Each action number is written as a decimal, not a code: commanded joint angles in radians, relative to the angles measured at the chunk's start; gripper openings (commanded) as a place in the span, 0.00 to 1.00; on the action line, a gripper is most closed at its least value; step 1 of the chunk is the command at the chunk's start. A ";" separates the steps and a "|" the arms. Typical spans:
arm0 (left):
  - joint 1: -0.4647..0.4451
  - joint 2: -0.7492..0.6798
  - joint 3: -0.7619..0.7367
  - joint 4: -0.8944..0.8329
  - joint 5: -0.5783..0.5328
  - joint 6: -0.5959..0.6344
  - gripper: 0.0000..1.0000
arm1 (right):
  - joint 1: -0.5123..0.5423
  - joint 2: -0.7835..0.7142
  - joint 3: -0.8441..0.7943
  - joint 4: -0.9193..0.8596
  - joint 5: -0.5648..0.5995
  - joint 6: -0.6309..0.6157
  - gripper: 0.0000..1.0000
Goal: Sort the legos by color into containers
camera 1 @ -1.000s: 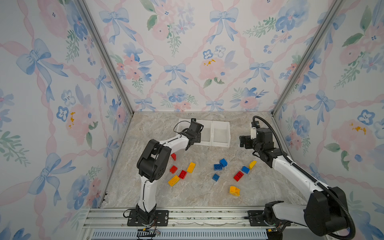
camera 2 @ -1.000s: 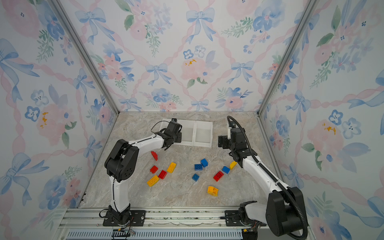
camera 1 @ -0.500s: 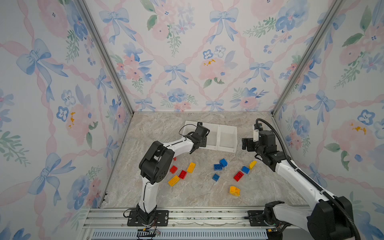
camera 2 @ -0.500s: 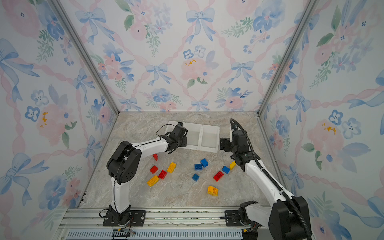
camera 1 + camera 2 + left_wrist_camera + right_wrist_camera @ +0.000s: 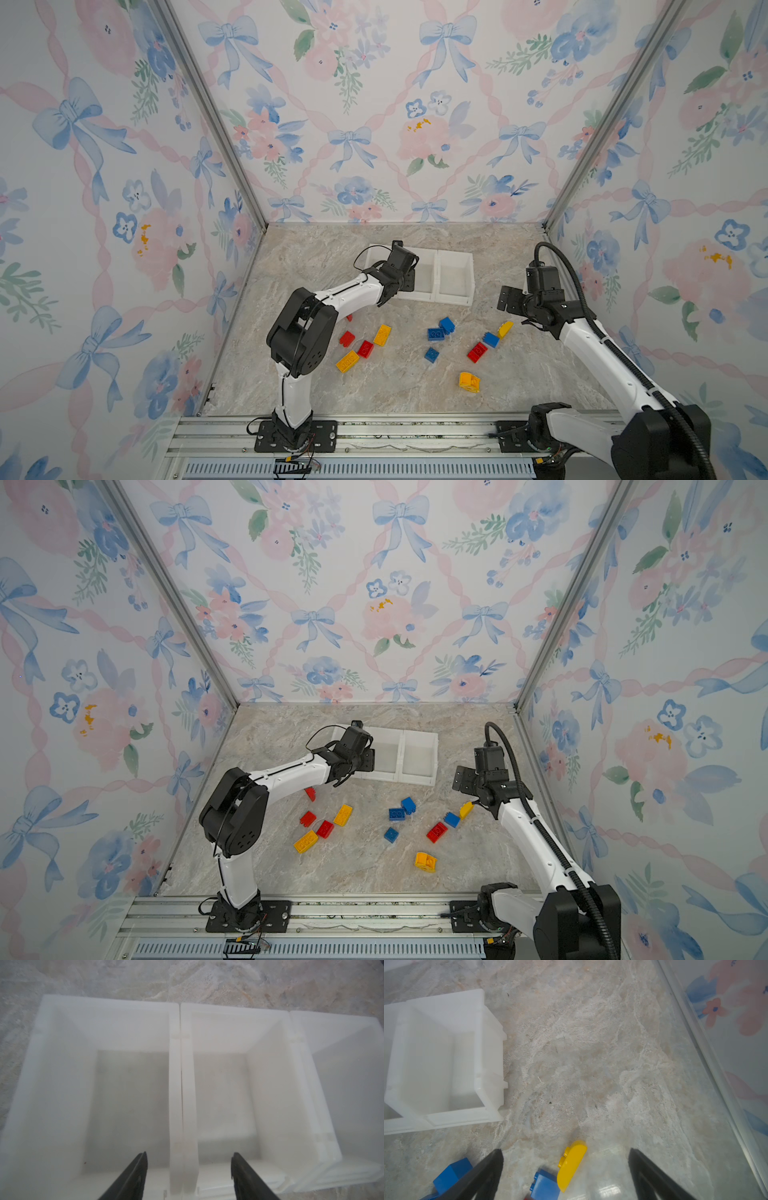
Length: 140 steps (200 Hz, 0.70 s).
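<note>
The containers point(image 5: 455, 300), three white open-top bins joined in a row, stand at the far middle of the surface point(image 5: 395, 399). The legos point(image 5: 391, 834) lie scattered nearer. At left, a red square brick point(image 5: 346, 338) and a second red brick point(image 5: 365, 348) cluster with a yellow oblong point(image 5: 382, 335) and a nearer yellow oblong point(image 5: 347, 361). In the middle, two blue bricks point(image 5: 435, 333) touch. At right, a red oblong point(image 5: 477, 352), a blue block point(image 5: 491, 339) and a rounded yellow piece point(image 5: 505, 329) line up diagonally. A yellow brick point(image 5: 469, 382) lies nearest.

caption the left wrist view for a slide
Open left gripper hovering astride the shared wall of two white containers
</note>
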 commanded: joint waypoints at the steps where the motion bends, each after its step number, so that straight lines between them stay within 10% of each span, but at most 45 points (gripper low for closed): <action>1: -0.009 -0.073 -0.001 -0.013 -0.040 -0.003 0.72 | -0.029 0.019 0.033 -0.162 -0.037 0.091 0.97; 140: 0.064 -0.470 -0.466 0.159 -0.046 -0.108 0.80 | -0.115 0.261 -0.010 -0.046 -0.211 0.240 0.69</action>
